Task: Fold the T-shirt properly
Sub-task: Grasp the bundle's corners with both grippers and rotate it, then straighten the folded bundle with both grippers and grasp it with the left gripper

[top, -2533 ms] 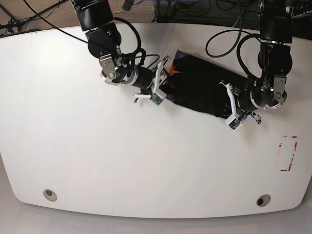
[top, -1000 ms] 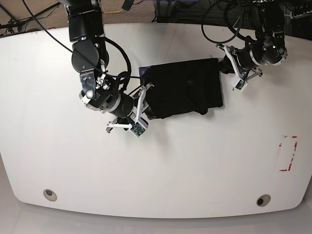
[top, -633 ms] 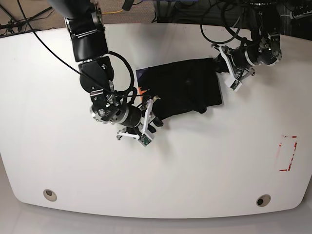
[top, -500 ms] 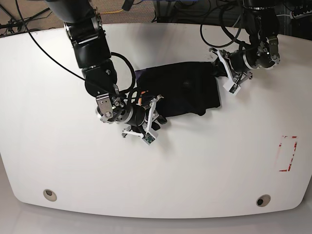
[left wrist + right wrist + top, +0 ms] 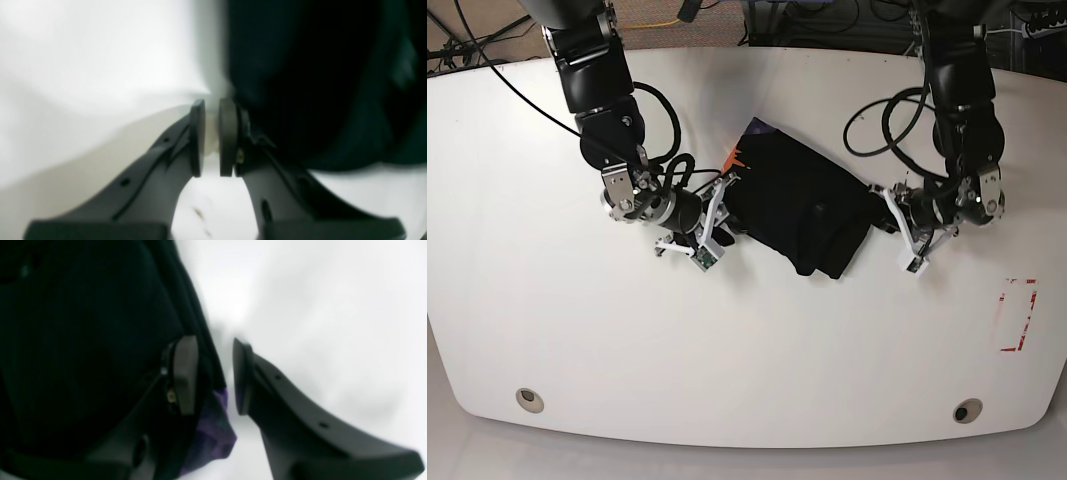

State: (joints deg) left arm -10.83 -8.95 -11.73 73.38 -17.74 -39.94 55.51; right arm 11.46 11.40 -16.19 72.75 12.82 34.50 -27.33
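1. the t-shirt (image 5: 802,210) lies as a compact black bundle on the white worktop (image 5: 727,340), up toward its far edge and roughly mid-width, skewed diagonally instead of square to that edge. a small jagged orange print shows along the bundle's upper-left edge; no lettering is visible.

2. the left tool (image 5: 211,136) sits just off the t-shirt's right-hand end in the base view. the left wrist view shows its two pads close together with only a thin sliver between them, and nothing dark pinched there: nearly closed and empty, with the cloth beside the outer pad, not in the gap.

3. the right tool (image 5: 213,376) is at the t-shirt's opposite end. its pads stand apart, one over the black cloth and the other over bare worktop, with the cloth's edge and a purple patch running through the gap. whether it pinches that edge or only straddles it, i cannot tell.

4. judgement: one tool at each short end suits squaring and tidying an already folded bundle, since both ends can be nudged together.

5. judgement: the folding looks mostly done; the crooked lie and the lumpy lower corner are what look unfinished.
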